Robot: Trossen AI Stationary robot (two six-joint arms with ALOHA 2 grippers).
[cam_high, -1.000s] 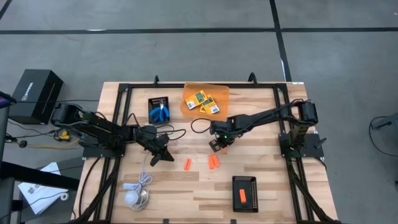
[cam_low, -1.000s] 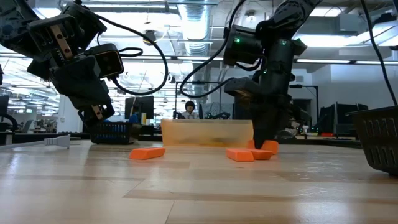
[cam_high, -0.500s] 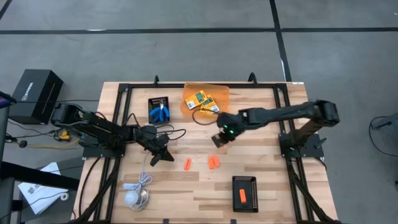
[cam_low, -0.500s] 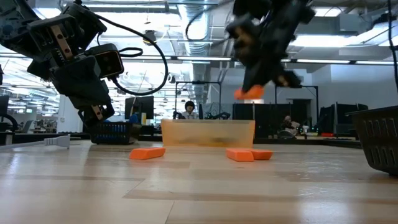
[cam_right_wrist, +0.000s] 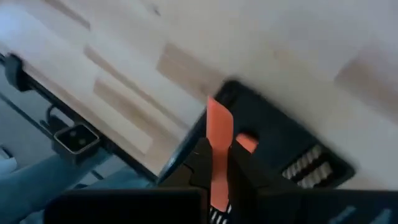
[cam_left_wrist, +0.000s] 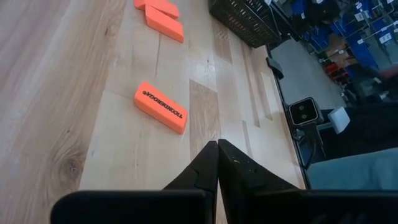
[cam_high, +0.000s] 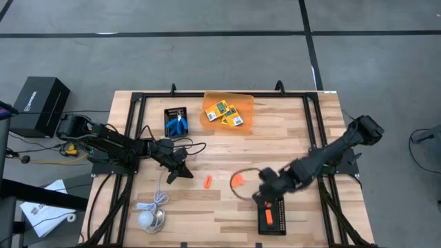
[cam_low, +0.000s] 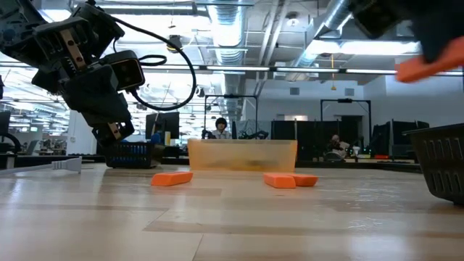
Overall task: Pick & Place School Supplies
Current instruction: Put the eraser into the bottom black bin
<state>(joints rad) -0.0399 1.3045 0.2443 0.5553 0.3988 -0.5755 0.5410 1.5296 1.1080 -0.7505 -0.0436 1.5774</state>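
Above the black tray (cam_high: 271,213) near the front edge of the surface (cam_high: 289,138), we see the right pincer (cam_high: 264,195) closed on an orange stick (cam_right_wrist: 218,149). Its wrist view shows the stick clamped upright between the two dark fingers (cam_right_wrist: 242,174), with the tray below it and a second orange stick (cam_high: 268,218) lying inside. From table height the held stick (cam_low: 428,67) shows well clear of the wood, above the dark wall of the tray (cam_low: 441,163).

Further left, we find the left pincer (cam_high: 178,169) hanging above the surface with its fingers (cam_left_wrist: 205,171) pressed together and nothing between them. Just ahead of it lies a single orange stick (cam_high: 207,182), printed with dark lettering (cam_left_wrist: 160,107). Two more orange sticks (cam_high: 236,180) lie touching each other between that one and the right arm.

Toward the back of the surface we see an orange translucent tray (cam_high: 247,103) with the yellow-and-green crayon boxes (cam_high: 226,112) on it. Beside it sits a small black tray (cam_high: 173,109) holding the blue-handled scissors (cam_high: 178,124). A white cable with a round puck (cam_high: 146,219) lies at the front left corner.
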